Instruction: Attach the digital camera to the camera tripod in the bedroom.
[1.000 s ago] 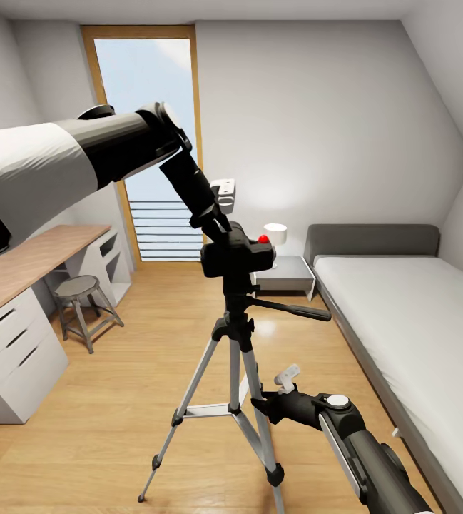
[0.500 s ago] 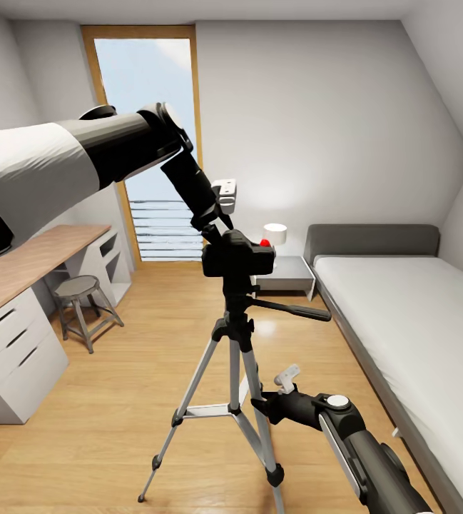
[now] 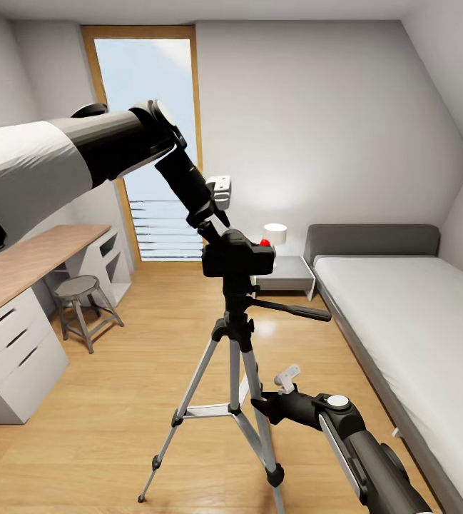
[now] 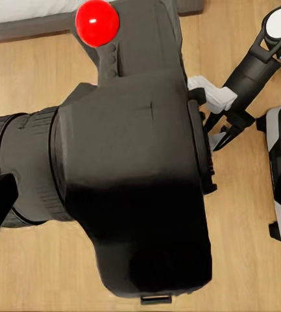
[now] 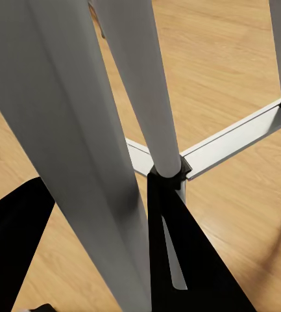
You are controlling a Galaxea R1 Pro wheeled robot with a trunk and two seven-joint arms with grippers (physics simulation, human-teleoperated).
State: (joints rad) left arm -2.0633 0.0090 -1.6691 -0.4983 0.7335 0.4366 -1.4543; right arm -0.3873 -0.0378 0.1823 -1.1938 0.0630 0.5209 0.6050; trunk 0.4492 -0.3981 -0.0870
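Digital camera [image 3: 237,257]: black body with a red button on top, seated on the head of the camera tripod [image 3: 235,350]; in the left wrist view the camera [image 4: 124,169] is seen from above, lens barrel out to one side.
Writing: no brand, label or lettering can be read on the camera or the tripod.
Camera tripod: stands on the wood floor [image 3: 117,414] at the middle of the head view, silver legs spread, pan handle pointing toward 3 o'clock.
Left gripper [image 3: 213,225]: at about 11 o'clock of the camera, just above its top; whether it touches cannot be told, and the jaws cannot be judged parted or closed.
Right gripper [image 3: 263,407]: low beside the tripod legs at about 5 o'clock; its dark fingers [image 5: 179,260] sit spread, a silver leg [image 5: 146,91] between them, gripped.
Bed [image 3: 409,314]: grey, at 3 o'clock.
Table [image 3: 24,260]: wooden top, at 9 o'clock, with a grey stool [image 3: 81,296] near it.
Window [image 3: 153,143]: tall, wood-framed, at 11 o'clock.
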